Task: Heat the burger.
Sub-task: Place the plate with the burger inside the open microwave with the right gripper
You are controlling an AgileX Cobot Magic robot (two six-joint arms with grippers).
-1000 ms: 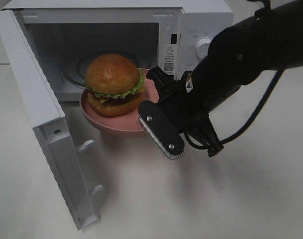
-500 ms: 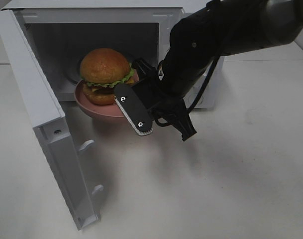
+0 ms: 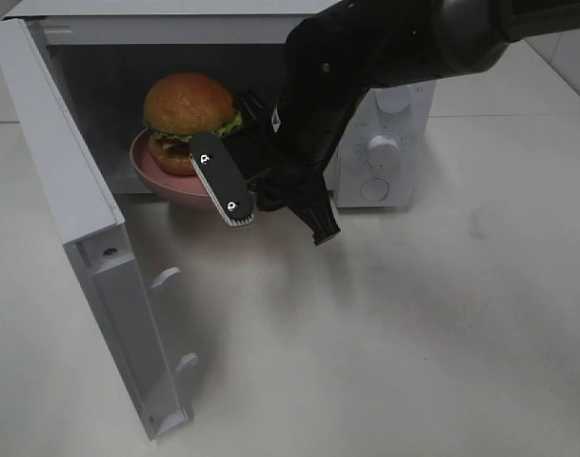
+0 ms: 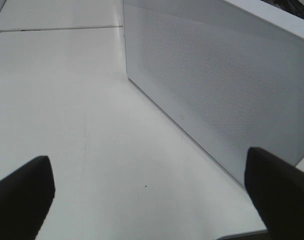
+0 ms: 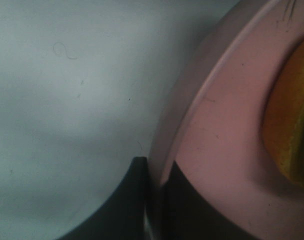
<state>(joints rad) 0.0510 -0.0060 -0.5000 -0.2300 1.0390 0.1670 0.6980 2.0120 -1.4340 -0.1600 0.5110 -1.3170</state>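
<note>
The right gripper (image 3: 215, 188) is shut tight on the near rim of the pink plate (image 3: 156, 176). In the right wrist view its jaws pinch the plate's edge between them. The burger (image 3: 187, 119) sits on that plate, upright, on the side away from the gripper. Plate and burger hang at the mouth of the microwave (image 3: 385, 152), partly past the opening, as far as I can tell. The door (image 3: 70, 219) stands swung wide on the left.

What matters is the direction. The cavity lies behind the plate and the arm comes in from the right, so a push along the arm's own line would carry the plate left across the opening, not deeper in. The plate looks close to level and should stay so, or the burger may slide.

The left gripper (image 4: 152, 197) is spread wide and holds nothing. It looks at bare table (image 3: 413, 333) beside a white perforated panel (image 4: 221, 85), door or side wall I cannot tell. The right arm is plainly the nearer one.
</note>
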